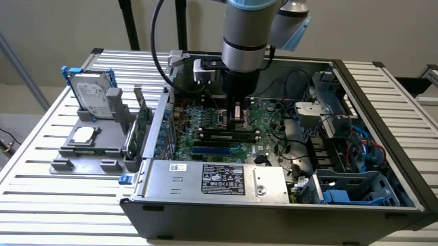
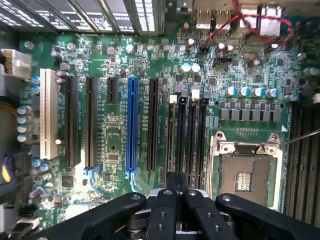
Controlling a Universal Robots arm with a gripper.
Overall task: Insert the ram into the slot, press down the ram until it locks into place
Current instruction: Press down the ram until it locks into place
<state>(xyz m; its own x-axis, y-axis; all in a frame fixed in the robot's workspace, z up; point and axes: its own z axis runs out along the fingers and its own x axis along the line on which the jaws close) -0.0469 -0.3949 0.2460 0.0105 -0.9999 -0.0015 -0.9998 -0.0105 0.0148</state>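
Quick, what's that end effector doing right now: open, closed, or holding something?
End effector: closed, nothing visibly held; it sits over the motherboard, right by the black memory slots.

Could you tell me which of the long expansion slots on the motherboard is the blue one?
The blue slot stands between the short black slot and a long black slot; all other slots are black or white.

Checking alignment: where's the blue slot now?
Wrist view: the long blue plastic slot stands upright on the green motherboard, between black slots, away from the silver processor socket.
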